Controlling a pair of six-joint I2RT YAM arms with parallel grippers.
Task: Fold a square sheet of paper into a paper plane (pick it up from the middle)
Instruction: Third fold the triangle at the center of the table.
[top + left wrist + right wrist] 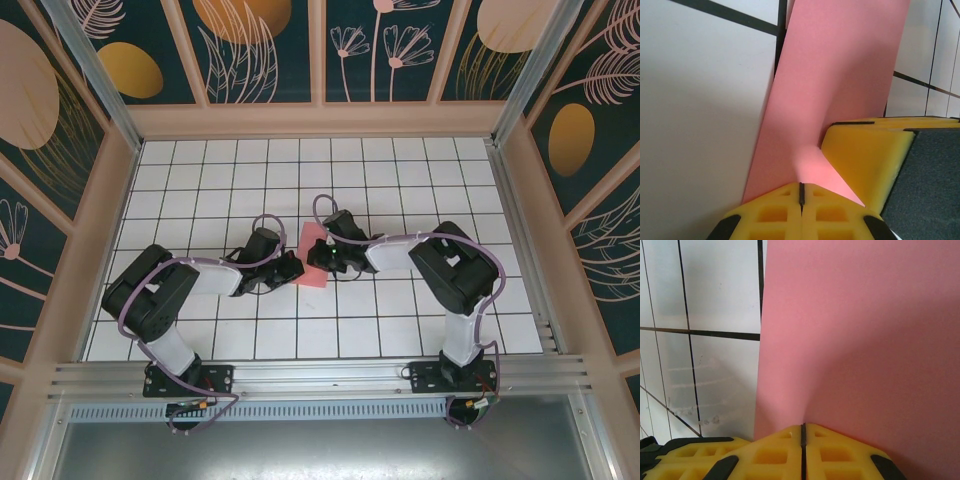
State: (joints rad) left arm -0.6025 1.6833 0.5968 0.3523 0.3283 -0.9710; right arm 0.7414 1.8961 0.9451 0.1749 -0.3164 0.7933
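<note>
The square sheet of paper (312,241) is salmon pink and sits mid-table between my two grippers, partly covered by them. My left gripper (297,268) meets it from the left, and my right gripper (320,257) from the right. In the left wrist view, the yellow tips (801,192) are shut and pinch the paper (840,75), which rises from their seam. The right gripper's yellow finger (865,155) lies close beside them. In the right wrist view, the tips (803,429) are shut on the paper (865,340), which bends up from the tiles.
The white tiled table (200,180) is boxed in by tall walls (110,200) on three sides. An aluminium rail (320,378) runs along the near edge by the arm bases. Open tiles lie behind and to both sides of the paper.
</note>
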